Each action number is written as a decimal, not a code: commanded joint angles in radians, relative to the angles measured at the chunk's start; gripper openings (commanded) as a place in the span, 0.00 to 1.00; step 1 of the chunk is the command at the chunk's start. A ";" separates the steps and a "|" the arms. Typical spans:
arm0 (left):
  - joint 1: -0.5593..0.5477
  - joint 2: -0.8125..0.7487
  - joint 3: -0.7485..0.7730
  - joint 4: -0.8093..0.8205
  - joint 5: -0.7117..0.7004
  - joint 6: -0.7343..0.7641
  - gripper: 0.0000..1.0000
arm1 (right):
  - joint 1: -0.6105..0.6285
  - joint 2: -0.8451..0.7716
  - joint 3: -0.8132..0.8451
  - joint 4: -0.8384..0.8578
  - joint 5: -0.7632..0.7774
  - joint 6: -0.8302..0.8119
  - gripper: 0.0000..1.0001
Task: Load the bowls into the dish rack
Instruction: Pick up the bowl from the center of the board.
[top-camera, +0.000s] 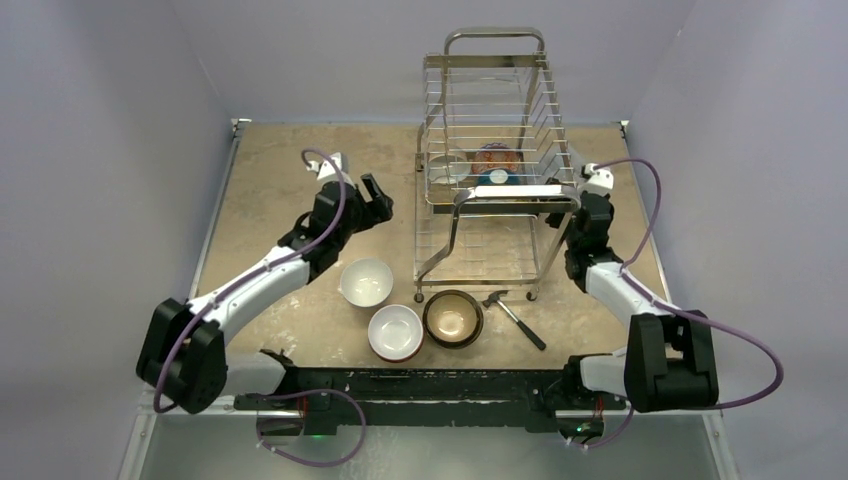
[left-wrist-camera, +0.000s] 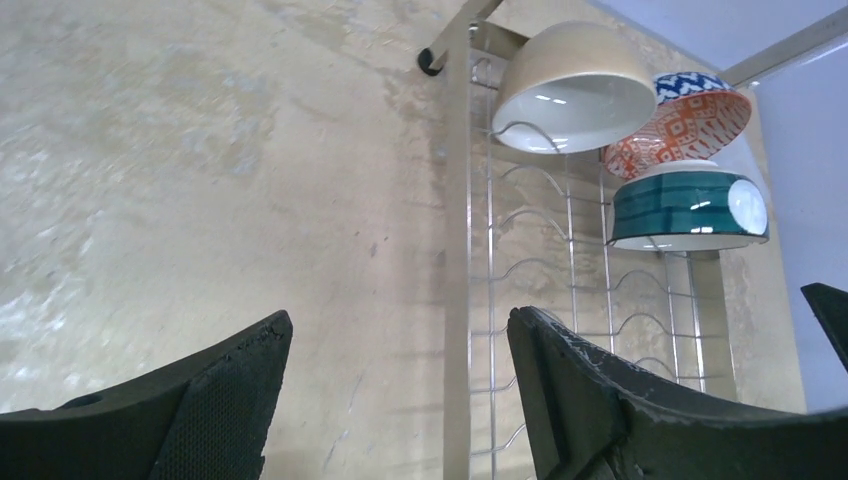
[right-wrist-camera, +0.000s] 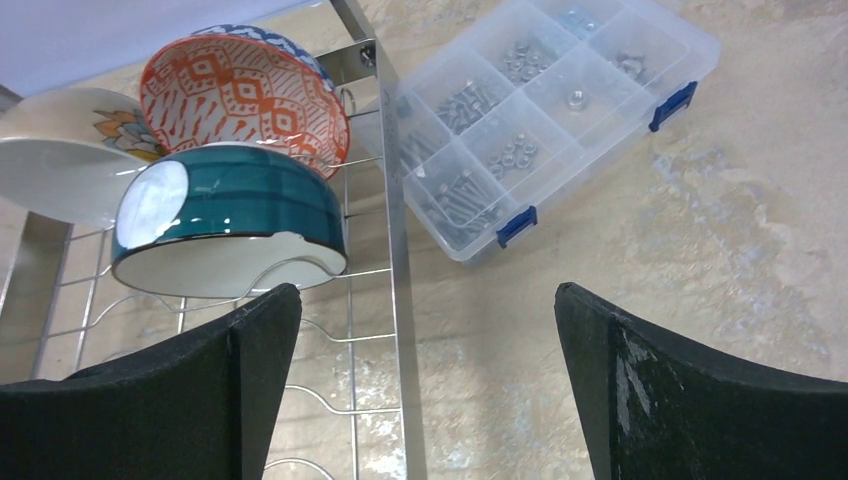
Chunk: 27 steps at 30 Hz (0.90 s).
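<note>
The chrome wire dish rack stands at the back centre. On its lower tier three bowls lean on edge: a cream one, an orange-patterned one and a teal one. They also show in the right wrist view, cream, orange, teal. On the table in front lie a white bowl, a red-rimmed white bowl and a copper-brown bowl. My left gripper is open and empty, left of the rack. My right gripper is open and empty, at the rack's right side.
A hammer lies right of the copper-brown bowl, in front of the rack's legs. A clear plastic compartment box with screws and nuts lies on the table at the rack's right side. Walls close the table on the left, back and right.
</note>
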 joint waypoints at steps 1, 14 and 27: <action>0.005 -0.128 -0.060 -0.160 -0.075 -0.100 0.78 | -0.007 -0.042 0.014 -0.019 -0.029 0.090 0.98; 0.006 -0.402 -0.160 -0.809 -0.229 -0.431 0.76 | -0.023 0.122 0.037 -0.052 -0.171 0.135 0.88; 0.008 -0.538 -0.299 -0.681 -0.053 -0.319 0.73 | -0.023 0.290 0.115 -0.026 -0.435 0.103 0.50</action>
